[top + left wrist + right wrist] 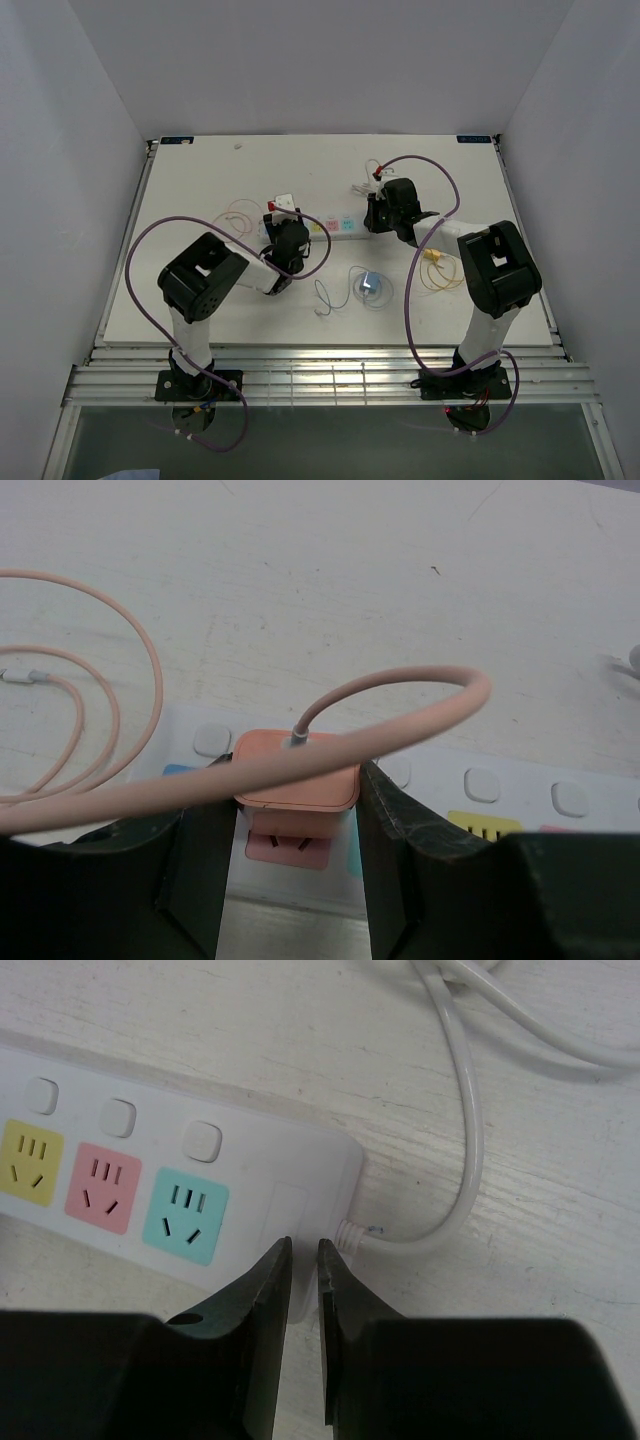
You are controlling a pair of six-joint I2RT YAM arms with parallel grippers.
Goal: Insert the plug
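Note:
A pink plug (298, 780) with a pink cable (400, 725) stands upright on the pink socket (290, 848) of the white power strip (520, 780). Whether its pins are in the socket is hidden. My left gripper (295, 775) is shut on the plug, one finger against each side. In the top view the left gripper (290, 232) hides the plug at the left end of the strip (335, 226). My right gripper (303, 1245) is shut and empty, its tips on the strip's (250, 1160) right end, beside the cord outlet. In the top view the right gripper (375, 215) is at that end.
The strip's white cord (470, 1140) curls away behind its right end. Teal (185, 1215), pink and yellow sockets stand free. A small white and red camera mount sits on the left gripper. A box-shaped bluish object with a thin cable (368, 286) and a yellow cable (440, 270) lie nearer.

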